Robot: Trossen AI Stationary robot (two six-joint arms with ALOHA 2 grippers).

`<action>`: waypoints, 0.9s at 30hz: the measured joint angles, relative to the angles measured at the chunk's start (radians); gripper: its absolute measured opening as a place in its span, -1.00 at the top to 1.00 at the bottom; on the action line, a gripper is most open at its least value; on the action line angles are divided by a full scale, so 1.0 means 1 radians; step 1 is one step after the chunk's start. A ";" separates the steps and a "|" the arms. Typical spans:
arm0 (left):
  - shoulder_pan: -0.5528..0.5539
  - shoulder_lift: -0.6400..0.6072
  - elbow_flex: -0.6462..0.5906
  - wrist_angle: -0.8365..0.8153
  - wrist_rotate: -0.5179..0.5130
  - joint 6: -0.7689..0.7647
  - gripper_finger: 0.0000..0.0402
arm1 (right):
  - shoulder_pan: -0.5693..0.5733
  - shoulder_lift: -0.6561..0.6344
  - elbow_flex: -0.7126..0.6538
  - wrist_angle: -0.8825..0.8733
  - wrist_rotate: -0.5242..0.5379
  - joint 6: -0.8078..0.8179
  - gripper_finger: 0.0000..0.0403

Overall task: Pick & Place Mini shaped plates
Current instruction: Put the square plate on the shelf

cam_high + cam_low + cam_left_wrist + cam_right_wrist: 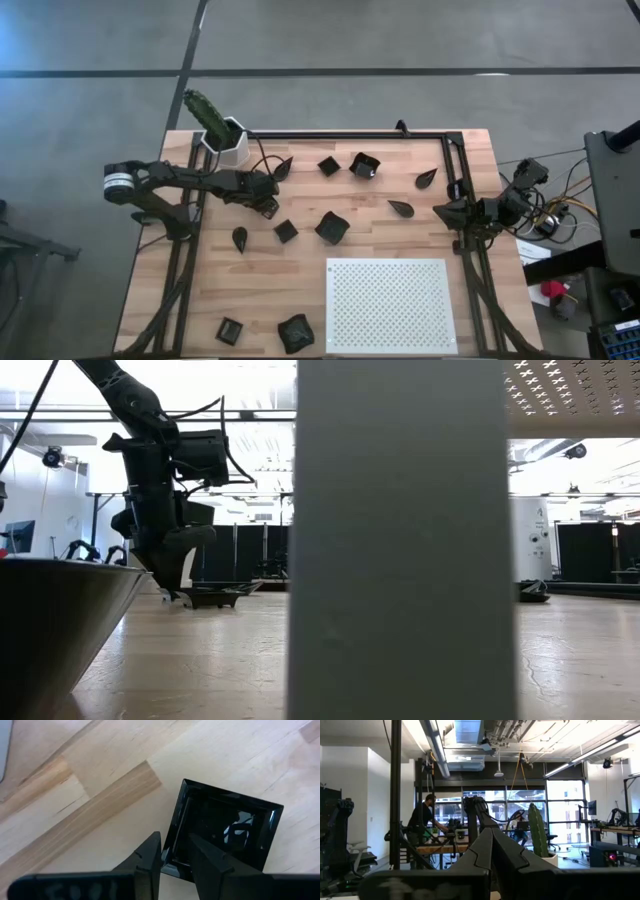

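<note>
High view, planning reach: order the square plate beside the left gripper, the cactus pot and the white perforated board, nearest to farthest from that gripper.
Measured from the left gripper:
1. Square plate, just toward the front of the table from the jaws.
2. Cactus pot, at the back edge, behind the left arm.
3. White perforated board, front right of the table, clearly farthest.

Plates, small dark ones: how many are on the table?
11 plates: four at the back, four mid-table, two front left, one at the left gripper; arms may hide more.
</note>
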 joint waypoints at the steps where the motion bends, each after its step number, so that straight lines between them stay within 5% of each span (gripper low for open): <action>1: 0.000 0.000 0.000 0.002 0.007 0.000 0.55 | 0.000 0.000 0.000 0.000 0.000 0.000 0.96; 10: 0.000 0.000 -0.001 0.015 0.038 -0.001 0.59 | 0.000 0.000 0.000 0.000 0.000 0.015 0.96; 17: -0.001 -0.003 -0.015 0.018 0.035 -0.003 0.94 | 0.000 0.000 0.000 0.000 0.000 0.040 0.96; 27: -0.004 -0.022 0.008 0.008 0.040 -0.015 0.99 | 0.000 0.000 0.000 0.000 0.000 0.065 0.96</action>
